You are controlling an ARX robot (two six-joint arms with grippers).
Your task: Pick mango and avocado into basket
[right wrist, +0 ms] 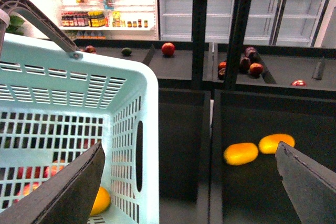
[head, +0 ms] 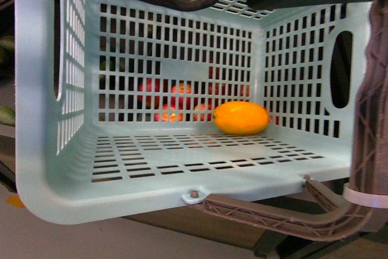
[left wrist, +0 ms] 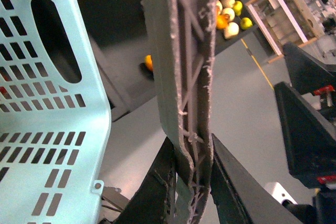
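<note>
Mango [head: 241,118] lay inside basket [head: 54,168]. Left gripper [left wrist: 191,182] was clamped on basket handle [left wrist: 184,66]. Right gripper [right wrist: 189,182] fingers stood apart, empty.

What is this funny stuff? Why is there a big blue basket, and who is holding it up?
A robot with two arms took these pictures. One camera sits on its body and one on each wrist.

The body camera looks straight into a light teal basket, which is tipped toward it. One mango lies inside, against the back wall. Red fruit shows through the slots behind it.

The left wrist camera shows the left claw pinching the basket's grey-brown handle. So the robot itself is holding the basket.

The right wrist camera shows the right claw wide open and holding nothing. Below it, two more mangoes lie in a dark bin beside the basket. Farther back are shelves with red fruit.
</note>
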